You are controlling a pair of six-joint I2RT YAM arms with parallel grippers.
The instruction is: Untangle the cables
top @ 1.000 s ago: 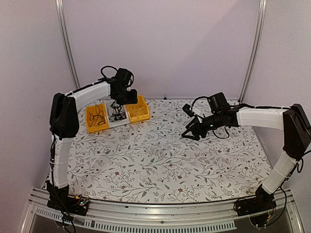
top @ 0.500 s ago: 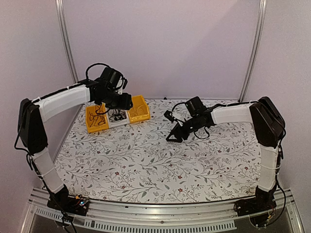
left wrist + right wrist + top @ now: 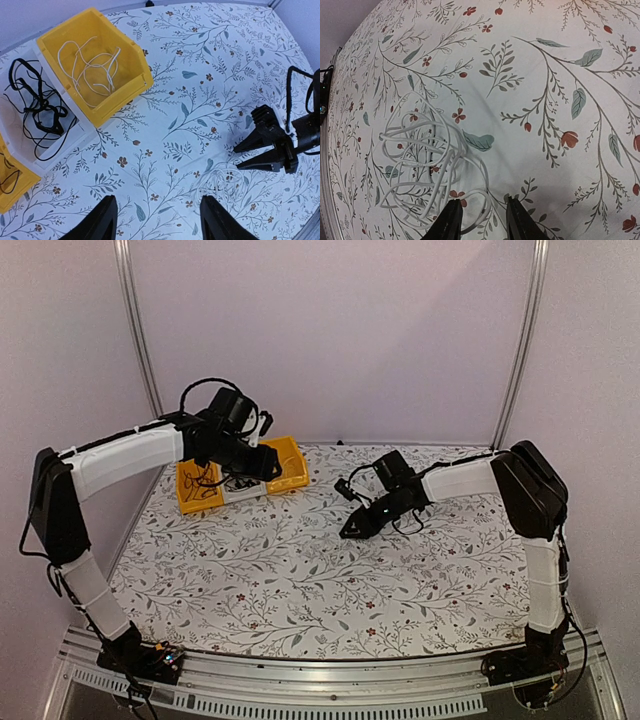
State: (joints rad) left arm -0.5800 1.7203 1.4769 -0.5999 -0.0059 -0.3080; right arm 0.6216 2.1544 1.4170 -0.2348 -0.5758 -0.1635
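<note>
Risk lies mainly with the white coil (image 3: 427, 160), which sits loose on the counter (image 3: 600, 60) just ahead of the right fingers (image 3: 449, 222). Those fingers are spread and hold nothing, low over the coil's nearest loop. The loops overlap closely, so a pinch here could catch two or three strands at once. Lifting would then drag the whole bundle and could pull a knot tighter instead of freeing one run. The strand is thin and lies flat on the patterned cloth, so the tips may also close on the cloth, or skid off and flick the coil away.

The left fingers (image 3: 102, 222) are likewise released and empty, hanging well above the counter near the bins, too far off to pin the coil if it slides. A yellow bin (image 3: 120, 100) holds another white cable; black cables (image 3: 42, 107) lie in the white bin (image 3: 62, 150) beside it. No strand droops over that wall to snag a passing arm.

No brand, label or writing can be read anywhere.
</note>
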